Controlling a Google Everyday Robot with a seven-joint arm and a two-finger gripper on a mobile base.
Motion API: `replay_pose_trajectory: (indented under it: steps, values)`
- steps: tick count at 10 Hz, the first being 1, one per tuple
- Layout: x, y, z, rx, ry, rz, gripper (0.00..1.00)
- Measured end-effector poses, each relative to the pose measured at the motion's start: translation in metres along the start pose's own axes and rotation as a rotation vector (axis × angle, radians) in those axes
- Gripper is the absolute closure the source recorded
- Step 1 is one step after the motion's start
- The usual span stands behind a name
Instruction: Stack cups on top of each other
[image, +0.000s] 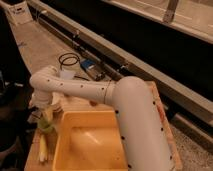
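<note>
The pale green cup (46, 125) stands on the wooden table at the left, just outside the yellow tub's left wall. My gripper (45, 114) hangs right over it at the end of the white arm (80, 90), which reaches in from the lower right. The jaws look open around the cup's top, though the wrist hides much of them. A whitish rounded shape that looks like the white cup (58, 104) sits close to the right of the gripper, partly hidden under the arm.
The big yellow tub (90, 145) fills the table's near middle. A pale stick-like item (42, 148) lies by the table's left edge. Behind the arm are a small pale container (67, 74), a black cable coil (70, 60) and a blue object (90, 65). A metal rail (150, 67) runs along the back.
</note>
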Motion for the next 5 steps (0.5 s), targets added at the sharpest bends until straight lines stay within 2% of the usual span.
replay_pose_trajectory:
  steps: [5]
  values:
    - [-0.0061,-0.0099,0.0122,0.004,-0.031,-0.017,0.2]
